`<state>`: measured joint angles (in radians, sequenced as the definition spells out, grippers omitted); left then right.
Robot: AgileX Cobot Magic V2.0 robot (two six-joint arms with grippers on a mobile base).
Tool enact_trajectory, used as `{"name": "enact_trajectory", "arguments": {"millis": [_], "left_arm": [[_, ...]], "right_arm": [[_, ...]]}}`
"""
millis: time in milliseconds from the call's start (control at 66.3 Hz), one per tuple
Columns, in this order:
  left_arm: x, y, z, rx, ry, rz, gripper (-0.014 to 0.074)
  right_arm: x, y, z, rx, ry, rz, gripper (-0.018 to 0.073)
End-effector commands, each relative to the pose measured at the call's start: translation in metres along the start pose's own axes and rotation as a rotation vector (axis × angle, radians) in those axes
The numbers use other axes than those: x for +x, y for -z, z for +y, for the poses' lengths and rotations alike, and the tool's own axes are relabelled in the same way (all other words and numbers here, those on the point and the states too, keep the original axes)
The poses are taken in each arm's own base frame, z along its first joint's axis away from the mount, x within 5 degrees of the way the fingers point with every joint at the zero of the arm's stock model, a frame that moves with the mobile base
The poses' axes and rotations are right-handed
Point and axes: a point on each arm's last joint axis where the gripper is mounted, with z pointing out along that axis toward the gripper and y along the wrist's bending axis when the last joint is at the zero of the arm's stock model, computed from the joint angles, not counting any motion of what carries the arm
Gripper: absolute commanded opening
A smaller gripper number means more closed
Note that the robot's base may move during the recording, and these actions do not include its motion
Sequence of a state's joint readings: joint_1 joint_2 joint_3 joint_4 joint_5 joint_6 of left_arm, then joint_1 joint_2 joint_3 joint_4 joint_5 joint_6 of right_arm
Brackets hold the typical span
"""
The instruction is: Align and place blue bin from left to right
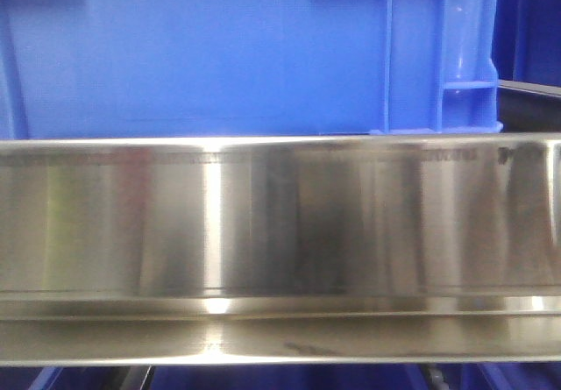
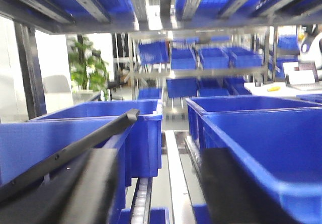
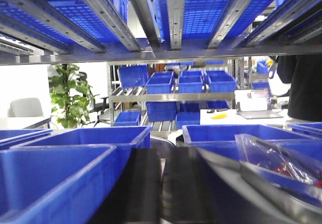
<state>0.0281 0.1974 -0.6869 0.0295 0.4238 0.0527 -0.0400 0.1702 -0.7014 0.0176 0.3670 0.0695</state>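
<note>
front cam shows only the blue bin (image 1: 219, 57) up close: flat periwinkle wall w/ raised vertical ribs near its right corner, sitting just behind and above a shiny steel rail (image 1: 280, 232) that runs across the frame. no arm or gripper shows there. the wrist cams give what the front one lacks, i.e. the tools and the rack depth. left wrist: left gripper (image 2: 160, 156) w/ dark blurred fingers set wide apart, only the roller lane (image 2: 173, 173) visible in the gap, nothing held. a thin black bar (image 2: 75, 146) slants up from the lower left. a left tub (image 2: 100, 133) sits just beside one finger, a right tub (image 2: 261, 133) beside the other. right wrist: right gripper (image 3: 162, 156) w/ fingers nearly together, slim gap, nothing seen in it. it's flanked by a near-left tub (image 3: 55, 178) and a near-right tub (image 3: 226, 133); a clear bag (image 3: 271, 158) lies at the right. a plant (image 3: 70, 98) and more racks stand far back. can't tell which wrist-cam tub, if any, is the bin from the front cam, so bin-to-gripper relation can't be fixed.
</note>
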Motion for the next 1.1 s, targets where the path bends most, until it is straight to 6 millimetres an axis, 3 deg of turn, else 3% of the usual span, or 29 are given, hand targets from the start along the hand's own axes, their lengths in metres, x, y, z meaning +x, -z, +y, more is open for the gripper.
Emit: {"name": "enact_trajectory", "arguments": {"millis": [0,136,211,362,543,664,800,966,1087], "left_arm": [[-0.018,-0.014,0.001,0.006,-0.003,0.044,0.0389],[-0.039,-0.043,0.001,0.035,0.000,0.082,0.0444],[-0.046,-0.055,-0.002,0.091,0.005,0.092,0.0484],[-0.053,-0.074,-0.022,0.300,-0.006,0.109,0.0590],[-0.058,-0.112,-0.053,0.445,0.005,0.217,0.0601],[-0.068,-0.147,-0.068,0.443,0.010,0.304,0.0601],[-0.069,-0.191,-0.083,0.420,0.002,0.488,0.0599],[-0.066,-0.235,-0.084,0.330,0.053,0.663,0.0599],[-0.053,-0.265,-0.083,0.289,0.061,0.798,0.0599]], "right_arm": [[-0.016,-0.010,0.002,-0.006,-0.004,0.018,0.0174],[-0.030,-0.033,0.003,-0.005,-0.008,0.045,0.0463],[-0.030,-0.049,0.003,-0.003,-0.004,0.057,0.0578],[-0.034,-0.078,0.004,-0.010,0.005,0.054,0.0561],[-0.043,-0.115,0.020,-0.148,0.053,0.253,0.0561],[-0.044,-0.143,0.046,-0.302,0.074,0.399,0.0561],[-0.029,-0.183,0.074,-0.383,0.123,0.595,0.0561],[-0.017,-0.228,0.086,-0.286,0.114,0.798,0.0561],[-0.018,-0.257,0.089,-0.158,0.114,0.911,0.0561]]}}
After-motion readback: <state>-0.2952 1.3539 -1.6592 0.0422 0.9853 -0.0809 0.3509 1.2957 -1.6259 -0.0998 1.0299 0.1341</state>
